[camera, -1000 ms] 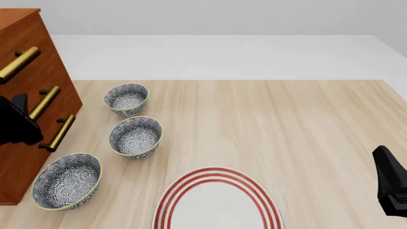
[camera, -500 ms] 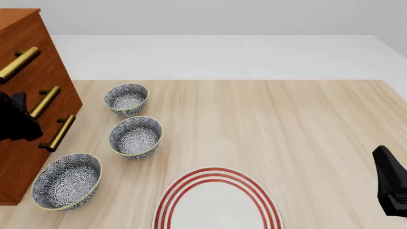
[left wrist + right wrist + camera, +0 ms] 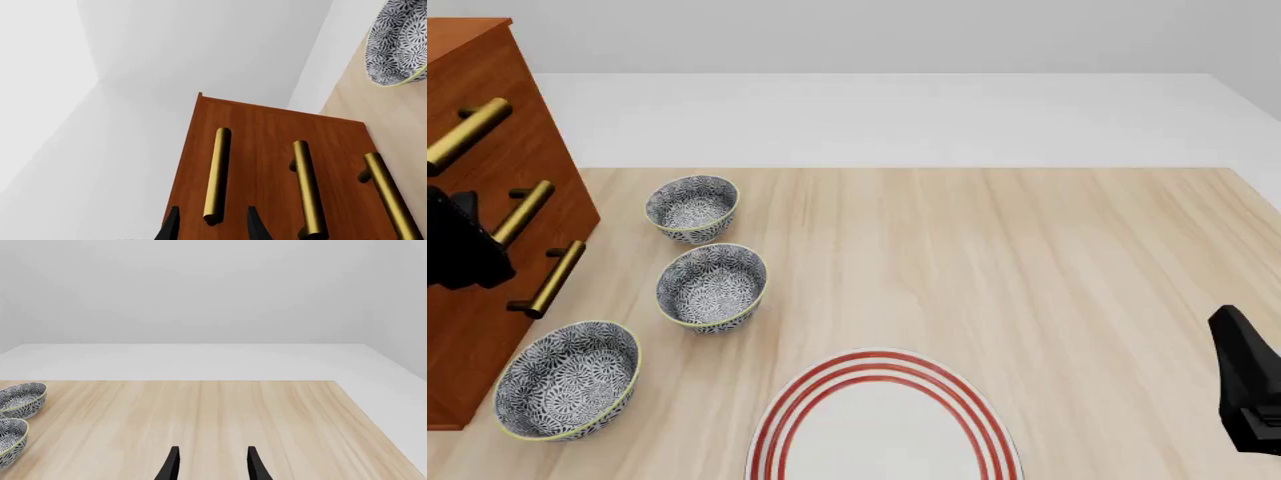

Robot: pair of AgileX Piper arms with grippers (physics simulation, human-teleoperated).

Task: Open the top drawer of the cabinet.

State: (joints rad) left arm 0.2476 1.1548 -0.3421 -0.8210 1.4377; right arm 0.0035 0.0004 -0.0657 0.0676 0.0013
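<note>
Where the light wooden tabletop [image 3: 988, 260] meets its left edge in the front view, the tall reddish-brown wooden cabinet [image 3: 481, 120] stands with its three brass bar handles facing the arms. Its top drawer [image 3: 200, 165], the uppermost of the three, sits flush with the cabinet front, and its brass cylindrical handle [image 3: 216, 175] is the highest bar. The left claw [image 3: 211, 227] is spread open in front of that handle; in the left wrist view the near end of the bar lies between the two black fingertips [image 3: 171, 227], though contact cannot be judged. The front view shows this claw as a dark shape against the cabinet face, beside the middle handle [image 3: 521, 215]. The right claw [image 3: 211, 465] is also open, empty, hovering over bare wood at the near right. Three blue-and-white patterned bowls [image 3: 711, 286] line up just beside the cabinet, and a white plate with red rings [image 3: 884, 420] lies at the near edge.
</note>
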